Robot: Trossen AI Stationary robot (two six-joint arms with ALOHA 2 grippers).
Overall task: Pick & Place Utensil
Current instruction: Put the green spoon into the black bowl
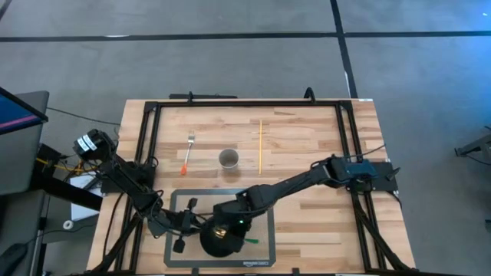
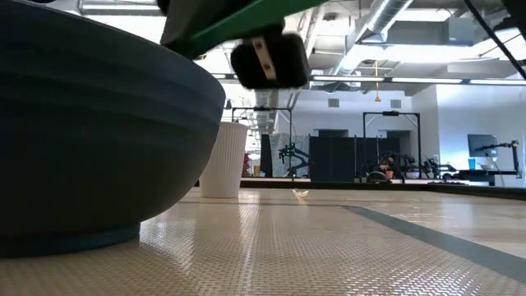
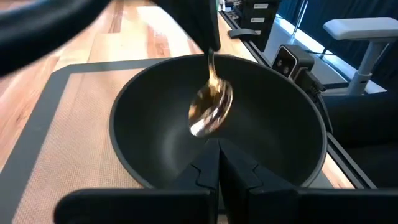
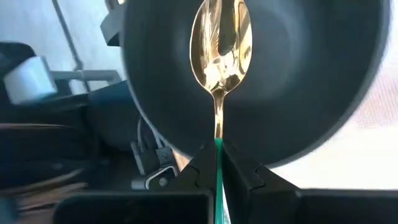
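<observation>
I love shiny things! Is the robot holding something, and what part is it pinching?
The right gripper pinches a shiny gold metal spoon by its green handle, over the dark round bowl. The left gripper holds nothing.

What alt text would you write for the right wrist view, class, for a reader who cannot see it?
A gold spoon with a green handle is clamped in the right end effector, its bowl hanging over the inside of a dark bowl that fills most of the picture. Beyond the bowl's rim lie blurred cables and equipment.
</observation>
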